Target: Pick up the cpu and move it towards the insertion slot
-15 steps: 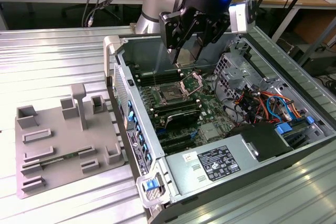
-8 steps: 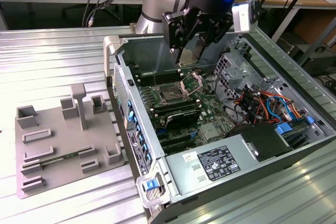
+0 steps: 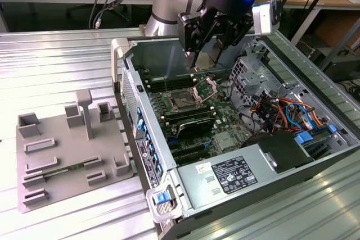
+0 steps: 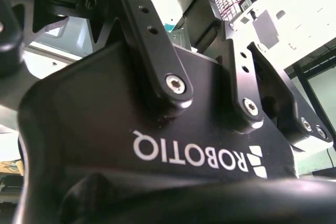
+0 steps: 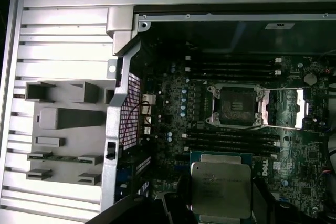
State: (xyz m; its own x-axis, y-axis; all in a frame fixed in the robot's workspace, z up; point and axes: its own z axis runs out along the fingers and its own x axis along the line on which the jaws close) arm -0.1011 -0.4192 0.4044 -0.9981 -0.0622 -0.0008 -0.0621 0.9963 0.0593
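The cpu [image 5: 220, 184], a small square chip with a pale silvery top on a green edge, hangs between two dark fingers [image 5: 177, 205] of my gripper [image 5: 220, 209], which is shut on it. In the exterior view the gripper [image 3: 209, 61] hovers over the open computer case with the pale cpu [image 3: 211, 53] pinched at its tips. The insertion slot [image 5: 236, 106] is a dark square socket in a shiny frame, its hinged bracket [image 5: 286, 108] flipped open beside it. The slot [image 3: 183, 100] lies on the green board a short way below and beside the held chip, apart from it.
A grey tray [image 3: 67, 155] with raised frames sits on the slatted metal table at the exterior view's left. The case wall [image 3: 132, 99] stands between tray and board. Long black memory slots [image 5: 231, 66] flank the socket. A power supply [image 3: 236, 173] and cable bundle [image 3: 281, 111] crowd the case's right.
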